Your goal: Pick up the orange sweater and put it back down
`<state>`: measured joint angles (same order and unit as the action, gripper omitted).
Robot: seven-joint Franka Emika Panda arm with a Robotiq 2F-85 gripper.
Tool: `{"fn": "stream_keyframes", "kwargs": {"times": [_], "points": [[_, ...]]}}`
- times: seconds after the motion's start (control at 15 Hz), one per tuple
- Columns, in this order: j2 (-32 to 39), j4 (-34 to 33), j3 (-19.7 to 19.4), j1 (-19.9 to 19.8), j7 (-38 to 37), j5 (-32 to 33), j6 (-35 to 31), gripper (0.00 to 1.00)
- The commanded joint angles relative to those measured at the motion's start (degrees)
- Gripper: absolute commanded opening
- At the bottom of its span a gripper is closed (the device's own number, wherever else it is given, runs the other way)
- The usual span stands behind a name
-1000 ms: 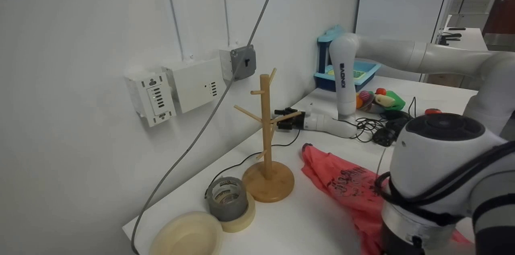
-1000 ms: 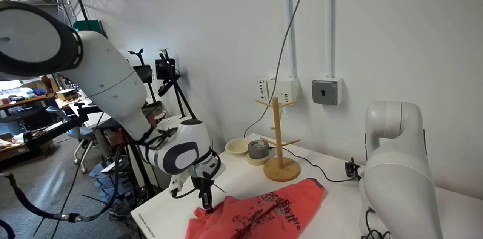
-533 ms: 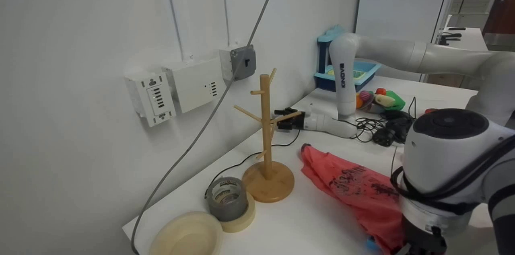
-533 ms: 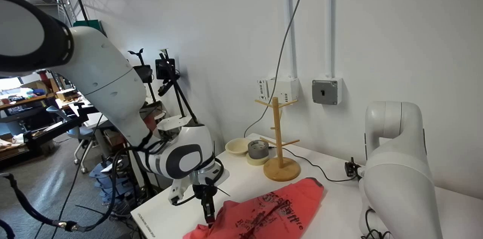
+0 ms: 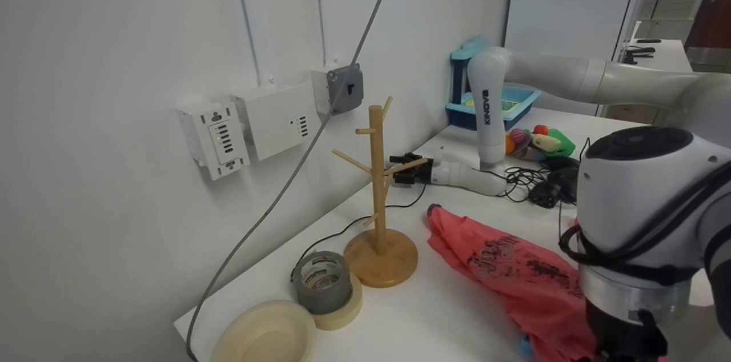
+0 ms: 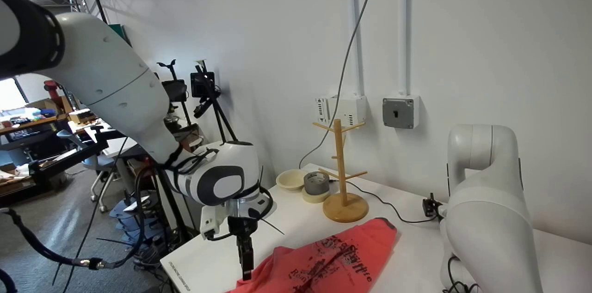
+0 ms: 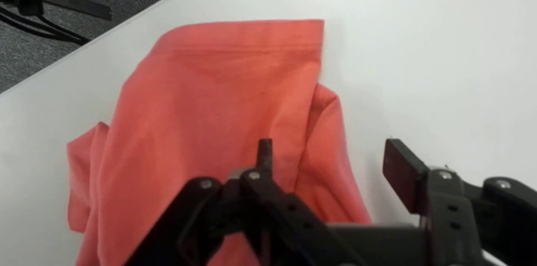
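Note:
The orange sweater, coral-red with a dark print [image 5: 514, 270], lies spread and wrinkled on the white table in both exterior views. Its hemmed edge [image 7: 243, 35] shows in the wrist view. My gripper [image 7: 329, 152] stands open above it: one finger [image 7: 264, 155] is over the fabric, the opposite pad [image 7: 400, 178] over bare tabletop. Nothing is pinched between them. In an exterior view the gripper [image 6: 246, 277] points down at the sweater's near-left end [image 6: 277, 270]; whether the fingertips touch cloth there I cannot tell.
A wooden mug tree [image 6: 342, 177] stands behind the sweater, beside stacked tape rolls [image 5: 324, 282] and a cream bowl [image 5: 265, 333]. Another robot arm [image 6: 485, 200] rests on the table. A small blue item [image 5: 526, 345] peeks out by the sweater. The table edge [image 7: 126, 22] runs close by.
A second ago the gripper had a raised fold of the sweater at its fingertips. It opened and rose, and that fold now lies down. The gripper has since shifted slightly left in an exterior view.

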<state>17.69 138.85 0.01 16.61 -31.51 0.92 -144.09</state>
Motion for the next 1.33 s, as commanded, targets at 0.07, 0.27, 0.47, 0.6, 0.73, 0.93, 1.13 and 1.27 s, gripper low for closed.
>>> {"fn": "stream_keyframes", "kwargs": {"times": [0.07, 0.27, 0.47, 0.6, 0.73, 0.93, 1.13, 1.27], "points": [[-8.03, 3.89, 2.43, -3.02, 6.57, -0.76, 5.45, 1.00], [-12.65, 6.11, 2.48, -3.54, 7.85, 0.93, 6.06, 1.00], [-17.74, 9.06, 2.49, -3.93, 7.10, 4.69, 5.04, 1.00], [-21.40, 11.40, 2.84, -4.65, 7.01, 6.78, 4.12, 1.00], [-25.39, 14.11, 3.36, -5.56, 7.22, 8.09, 2.73, 1.00], [-31.33, 18.60, 4.20, -7.57, 8.01, 9.83, -1.73, 1.00], [-35.99, 22.74, 4.89, -9.51, 10.20, 9.90, -7.41, 1.00], [-34.12, 19.09, 5.28, -10.34, 12.64, 8.74, -9.17, 1.00]]}}
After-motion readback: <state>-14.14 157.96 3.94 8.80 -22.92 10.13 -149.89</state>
